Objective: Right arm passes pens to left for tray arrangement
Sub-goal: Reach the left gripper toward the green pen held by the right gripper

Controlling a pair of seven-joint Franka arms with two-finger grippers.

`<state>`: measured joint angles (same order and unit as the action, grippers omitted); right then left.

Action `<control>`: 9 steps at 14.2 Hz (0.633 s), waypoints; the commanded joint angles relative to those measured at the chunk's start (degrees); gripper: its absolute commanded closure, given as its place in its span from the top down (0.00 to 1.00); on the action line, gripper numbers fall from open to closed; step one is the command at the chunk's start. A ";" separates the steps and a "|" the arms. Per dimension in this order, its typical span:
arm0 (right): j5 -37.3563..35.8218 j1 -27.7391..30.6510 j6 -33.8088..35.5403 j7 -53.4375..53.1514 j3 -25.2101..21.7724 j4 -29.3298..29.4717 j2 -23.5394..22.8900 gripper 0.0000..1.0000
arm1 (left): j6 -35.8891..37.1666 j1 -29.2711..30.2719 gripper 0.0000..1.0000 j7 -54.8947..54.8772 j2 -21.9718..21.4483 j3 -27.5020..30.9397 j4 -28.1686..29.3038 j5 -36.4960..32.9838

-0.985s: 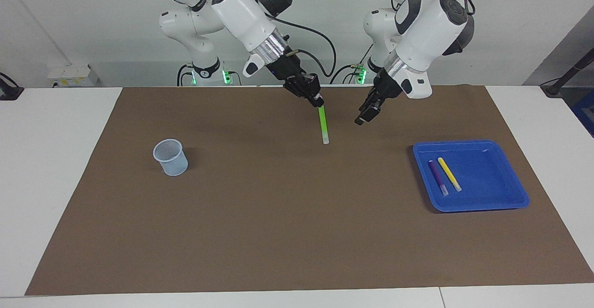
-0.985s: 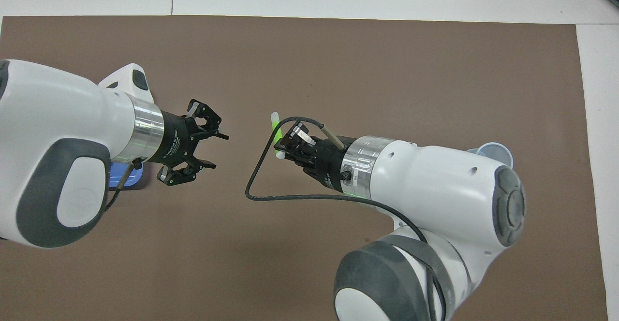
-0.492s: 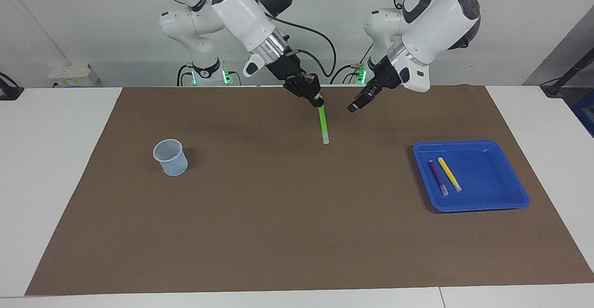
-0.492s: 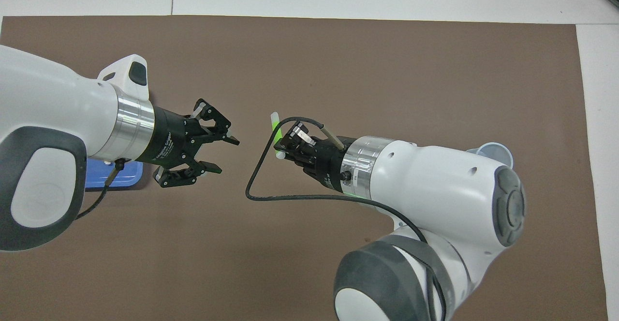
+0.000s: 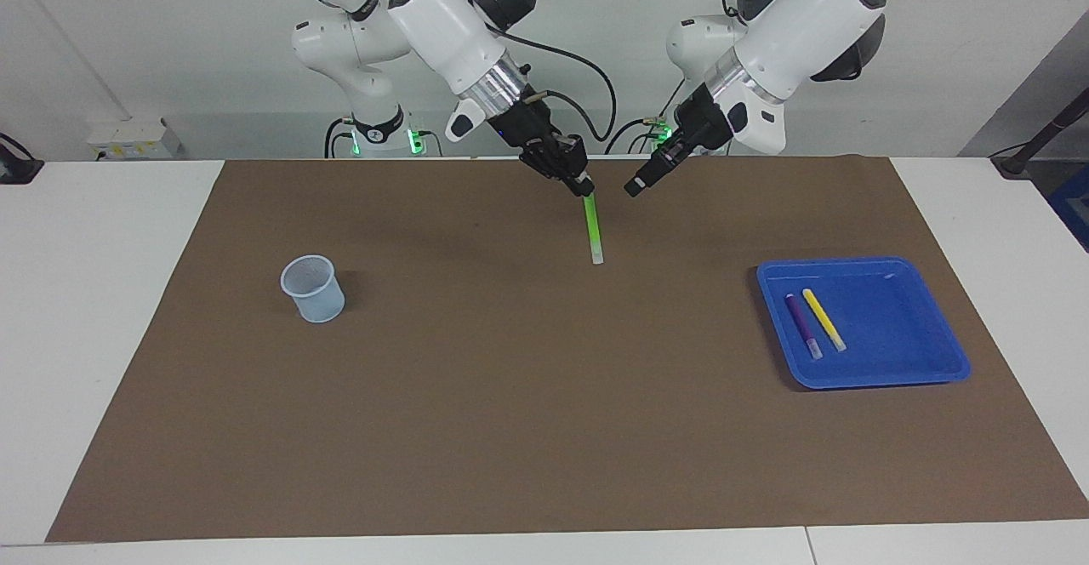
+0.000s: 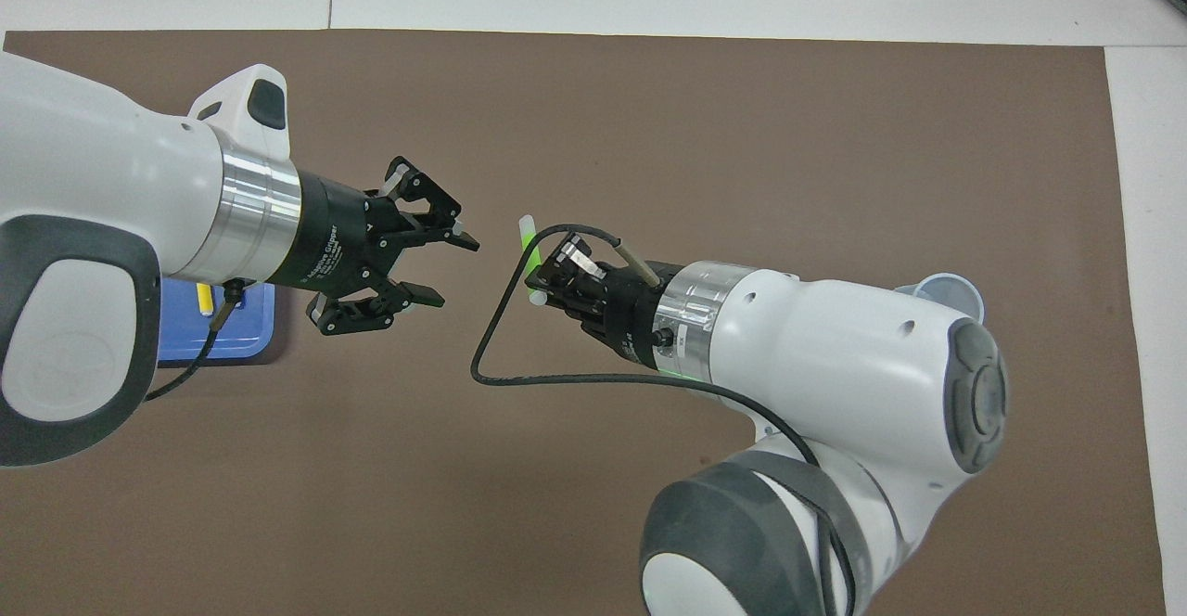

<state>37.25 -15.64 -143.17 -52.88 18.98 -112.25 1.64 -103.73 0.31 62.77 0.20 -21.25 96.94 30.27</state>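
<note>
A: Where's the green pen (image 5: 592,227)?

B: In the right claw (image 5: 584,188), clamped by its upper end. It hangs nearly upright over the middle of the brown mat (image 5: 510,395), whitish end down, clear of the surface.

A: And from above?

B: There only a bit of green and the whitish tip show past the right claw (image 6: 538,275), with the black cable (image 6: 519,356) looping from that wrist.

A: What about the left claw?

B: The left claw (image 5: 634,185) is up in the air over the mat, just beside the green pen but not touching it. In the overhead view its fingers (image 6: 462,241) stand apart, pointing toward the pen, with nothing between them.

A: The other pens?

B: The purple pen (image 5: 802,325) and the yellow pen (image 5: 823,319) lie side by side in the blue tray (image 5: 927,368), not touching, whitish ends pointing away from the robots. The tray sits on the mat toward the left arm's end of the worktop (image 5: 102,233). From above the left arm hides most of it; only a corner of the tray (image 6: 250,347) and a bit of the yellow pen (image 6: 204,301) show.

A: Anything else?

B: A translucent bluish cup (image 5: 313,288) stands upright on the mat toward the right arm's end, well apart from the pens.
</note>
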 commanded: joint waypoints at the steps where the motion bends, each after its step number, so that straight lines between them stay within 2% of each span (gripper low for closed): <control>1: 1.51 -0.36 -1.50 -0.47 0.01 -0.25 -0.06 0.00 | -1.65 -1.97 0.58 -0.54 4.27 -0.02 -2.80 0.32; 3: 1.51 -0.36 -1.59 -0.47 0.01 -0.25 -0.06 0.00 | -2.00 -2.68 0.58 -0.46 7.61 -0.02 -5.52 -0.82; 9: 1.51 -0.36 -1.59 -0.47 0.01 -0.25 -0.06 0.00 | -4.38 -5.05 0.58 -0.02 12.01 0.07 -8.87 -1.79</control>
<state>37.25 -15.64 -143.17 -52.88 18.98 -112.25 1.64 -107.73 -3.54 62.54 10.26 -21.61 90.29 29.88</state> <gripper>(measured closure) 0.833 0.396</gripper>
